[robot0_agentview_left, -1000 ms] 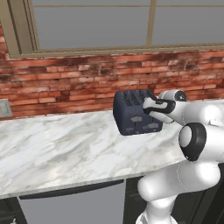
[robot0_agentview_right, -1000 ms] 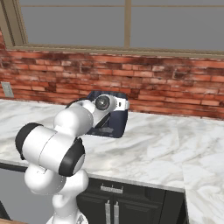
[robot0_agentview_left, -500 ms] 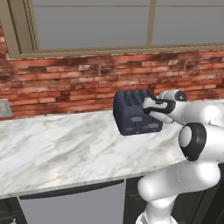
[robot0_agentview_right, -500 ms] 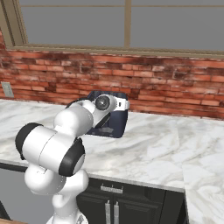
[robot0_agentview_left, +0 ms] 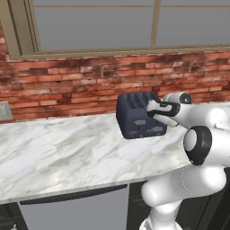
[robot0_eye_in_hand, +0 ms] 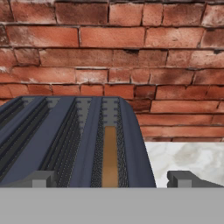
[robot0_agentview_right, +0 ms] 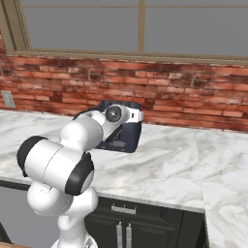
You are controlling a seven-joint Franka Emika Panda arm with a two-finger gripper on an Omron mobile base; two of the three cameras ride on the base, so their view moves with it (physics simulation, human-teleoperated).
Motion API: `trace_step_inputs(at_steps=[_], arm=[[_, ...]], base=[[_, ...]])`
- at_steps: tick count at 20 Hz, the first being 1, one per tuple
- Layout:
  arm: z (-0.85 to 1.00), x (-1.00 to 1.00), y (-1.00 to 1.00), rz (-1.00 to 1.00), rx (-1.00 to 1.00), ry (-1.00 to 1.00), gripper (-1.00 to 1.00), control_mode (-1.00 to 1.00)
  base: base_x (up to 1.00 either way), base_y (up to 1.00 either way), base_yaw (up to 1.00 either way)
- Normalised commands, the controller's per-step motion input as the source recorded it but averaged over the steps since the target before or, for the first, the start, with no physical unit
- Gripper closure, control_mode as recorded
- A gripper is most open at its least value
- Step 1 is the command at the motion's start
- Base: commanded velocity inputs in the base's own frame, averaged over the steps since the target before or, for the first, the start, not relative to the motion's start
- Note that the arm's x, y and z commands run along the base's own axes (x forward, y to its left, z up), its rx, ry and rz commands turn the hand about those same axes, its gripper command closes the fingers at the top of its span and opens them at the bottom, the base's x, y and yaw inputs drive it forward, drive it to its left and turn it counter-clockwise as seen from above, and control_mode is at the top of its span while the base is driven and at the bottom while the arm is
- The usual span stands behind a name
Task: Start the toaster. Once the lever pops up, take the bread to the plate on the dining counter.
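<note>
The dark navy toaster (robot0_agentview_left: 136, 116) stands on the marbled kitchen counter (robot0_agentview_left: 58, 152) against the brick wall. In the right base view the toaster (robot0_agentview_right: 130, 139) is partly hidden behind my arm. My gripper (robot0_agentview_left: 152, 108) hovers over the toaster's right end, just above its top. In the hand view the gripper (robot0_eye_in_hand: 111, 181) is open, with one fingertip on each side of the toaster's (robot0_eye_in_hand: 52, 144) rightmost slot. A tan slice of bread (robot0_eye_in_hand: 109, 155) sits deep in that slot. The plate and the dining counter are out of view.
A brick wall (robot0_agentview_left: 67, 85) with a window above runs behind the counter. A wall outlet (robot0_agentview_left: 4, 111) is at the far left. Dark cabinets (robot0_agentview_right: 126, 230) sit below the counter edge. Open counter stretches left of the toaster, and to its right (robot0_agentview_right: 193, 160).
</note>
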Motion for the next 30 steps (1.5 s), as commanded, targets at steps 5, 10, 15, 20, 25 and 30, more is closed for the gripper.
trace_step_inputs(at_steps=[5,10,15,20,25,30], arm=[[0.0,0.0,0.0,0.0,0.0,0.0,-1.0,-1.0],[0.0,0.0,0.0,0.0,0.0,0.0,-1.0,-1.0],[0.0,0.0,0.0,0.0,0.0,0.0,-1.0,-1.0],[0.0,0.0,0.0,0.0,0.0,0.0,-1.0,-1.0],[0.0,0.0,0.0,0.0,0.0,0.0,-1.0,-1.0],[0.0,0.0,0.0,0.0,0.0,0.0,-1.0,-1.0]], base=[[0.0,0.0,0.0],[0.0,0.0,0.0],[0.0,0.0,0.0],[0.0,0.0,0.0],[0.0,0.0,0.0],[0.0,0.0,0.0]])
